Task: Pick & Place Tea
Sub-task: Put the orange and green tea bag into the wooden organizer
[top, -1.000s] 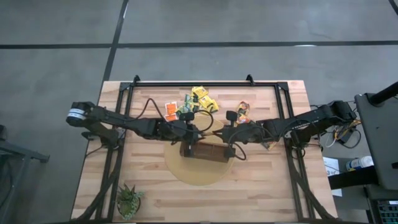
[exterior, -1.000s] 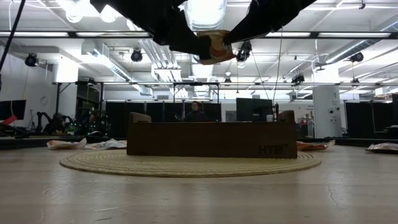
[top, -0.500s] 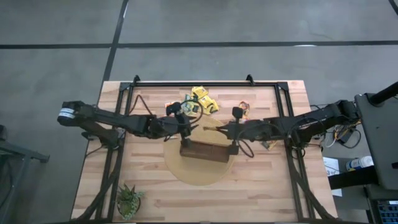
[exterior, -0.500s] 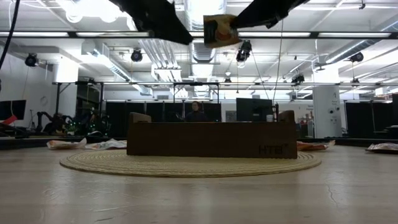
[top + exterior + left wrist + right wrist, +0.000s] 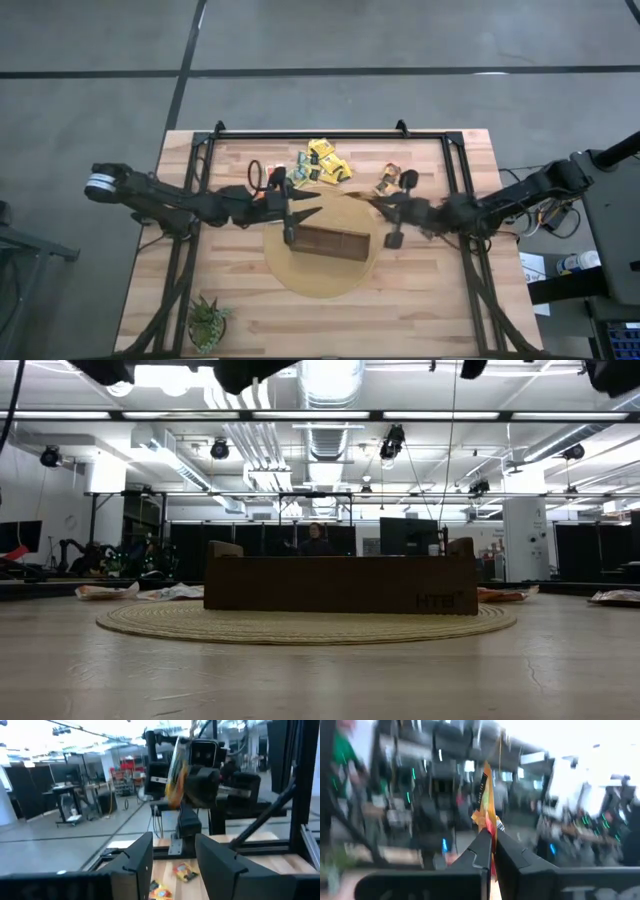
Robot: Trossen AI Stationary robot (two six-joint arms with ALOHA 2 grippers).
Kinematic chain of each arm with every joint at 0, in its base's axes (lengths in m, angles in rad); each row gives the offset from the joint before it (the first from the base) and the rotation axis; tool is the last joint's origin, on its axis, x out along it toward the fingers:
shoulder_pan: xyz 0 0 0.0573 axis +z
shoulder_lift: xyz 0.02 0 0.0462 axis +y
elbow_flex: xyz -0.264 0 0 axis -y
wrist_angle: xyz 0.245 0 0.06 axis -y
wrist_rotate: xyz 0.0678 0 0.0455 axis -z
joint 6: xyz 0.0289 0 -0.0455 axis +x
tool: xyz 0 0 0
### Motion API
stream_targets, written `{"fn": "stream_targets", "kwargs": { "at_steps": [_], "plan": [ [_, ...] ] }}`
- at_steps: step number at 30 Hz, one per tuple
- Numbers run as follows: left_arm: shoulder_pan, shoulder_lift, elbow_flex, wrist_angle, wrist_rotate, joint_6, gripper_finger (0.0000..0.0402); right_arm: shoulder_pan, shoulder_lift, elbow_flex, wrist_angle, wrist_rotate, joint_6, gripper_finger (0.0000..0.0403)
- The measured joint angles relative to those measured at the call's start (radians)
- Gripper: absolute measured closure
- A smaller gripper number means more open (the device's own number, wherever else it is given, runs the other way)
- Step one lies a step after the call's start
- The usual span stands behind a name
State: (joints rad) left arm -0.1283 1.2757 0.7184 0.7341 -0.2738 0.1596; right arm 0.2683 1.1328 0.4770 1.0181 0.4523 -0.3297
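Two hands hang above the counter (image 5: 440, 300). The right hand (image 5: 492, 851) pinches one orange tea sachet (image 5: 486, 800) edge-on between closed fingers, held aloft near the brown box's (image 5: 329, 242) right end. The left hand (image 5: 172, 855) stands parted and holds nothing — more sachets (image 5: 322, 163) lie scattered behind the box and its round mat (image 5: 320, 275).

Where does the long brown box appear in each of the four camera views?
High view: the brown box lies at the table's middle, on the round mat.
Low view: the box spans the picture's centre, broadside on, standing on the mat.
Left wrist view: not in it.
Right wrist view: not in it.
Shared landmark: the round mat under the box, seen in the high and low views.
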Motion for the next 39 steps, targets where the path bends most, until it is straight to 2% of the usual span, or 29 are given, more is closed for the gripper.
{"fn": "stream_targets", "kwargs": {
  "at_steps": [3,5,9,13,19,23,32,36,39],
  "plan": [
    [0.006,0.016,-0.004,0.062,0.011,-0.001,0.0259,-0.010,0.008,-0.054,0.162,-0.080,0.010,0.0394],
    [0.006,0.038,0.007,0.089,0.031,0.000,0.0259,-0.013,0.009,-0.071,0.199,-0.107,0.019,0.0394],
    [0.007,0.095,0.039,0.143,0.078,0.002,0.0259,-0.018,0.024,-0.065,0.198,-0.114,0.021,0.0394],
    [0.007,0.173,0.068,0.217,0.078,0.015,0.0259,-0.018,0.070,-0.040,0.201,-0.121,0.022,0.0394],
    [0.007,0.276,0.084,0.413,0.079,0.028,0.0259,-0.018,0.159,0.008,0.197,-0.125,0.010,0.0394],
    [0.008,0.300,0.085,0.463,0.107,0.022,0.0259,-0.018,0.209,0.040,0.197,-0.144,0.000,0.0394],
    [0.006,0.289,0.083,0.463,0.158,0.013,0.0262,-0.018,0.299,0.097,0.198,-0.147,-0.004,0.0394],
    [0.006,0.289,0.083,0.460,0.156,0.013,0.0302,-0.019,0.309,0.103,0.196,-0.142,-0.011,0.0394],
    [0.006,0.289,0.083,0.449,0.153,0.020,0.0370,-0.019,0.306,0.102,0.191,-0.135,-0.018,0.0394]
  ]
}}
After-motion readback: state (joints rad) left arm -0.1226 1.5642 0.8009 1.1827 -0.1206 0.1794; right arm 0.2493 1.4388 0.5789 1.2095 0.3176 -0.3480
